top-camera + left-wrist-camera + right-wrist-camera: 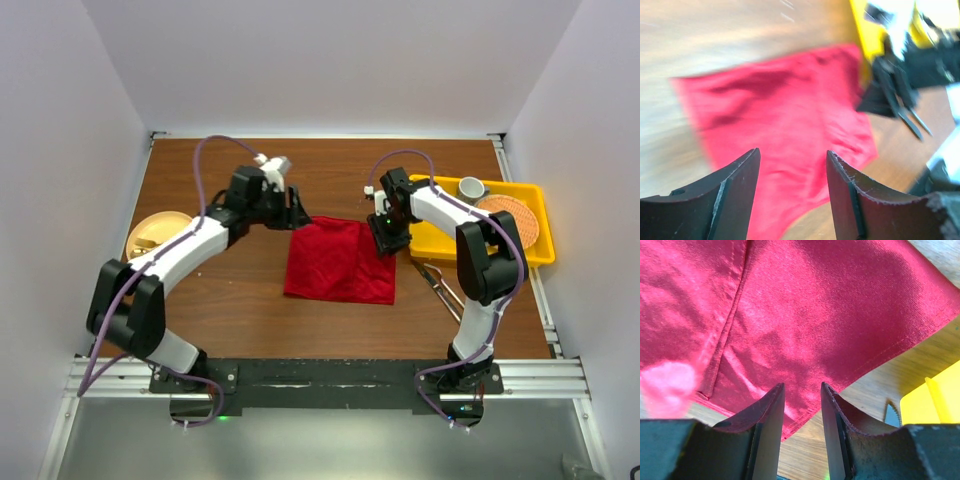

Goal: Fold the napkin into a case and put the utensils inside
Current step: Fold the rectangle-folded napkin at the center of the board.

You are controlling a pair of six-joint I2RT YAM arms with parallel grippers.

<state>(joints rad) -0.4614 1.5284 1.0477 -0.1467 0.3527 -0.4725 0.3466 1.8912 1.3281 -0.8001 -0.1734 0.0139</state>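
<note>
The deep-red napkin (339,261) lies folded in a rough square on the wooden table between my two arms; it also shows in the left wrist view (785,120) and in the right wrist view (810,315), where a folded edge runs down its left part. My left gripper (298,212) is open and empty just above the napkin's far left corner. My right gripper (384,243) is open and empty at the napkin's right edge, near its far right corner. The silver utensils (441,285) lie on the table right of the napkin.
A yellow tray (535,250) at the right holds a round orange woven mat (511,222) and a small cup (471,188). A tan round plate (150,236) sits at the left. White walls close in the table on three sides.
</note>
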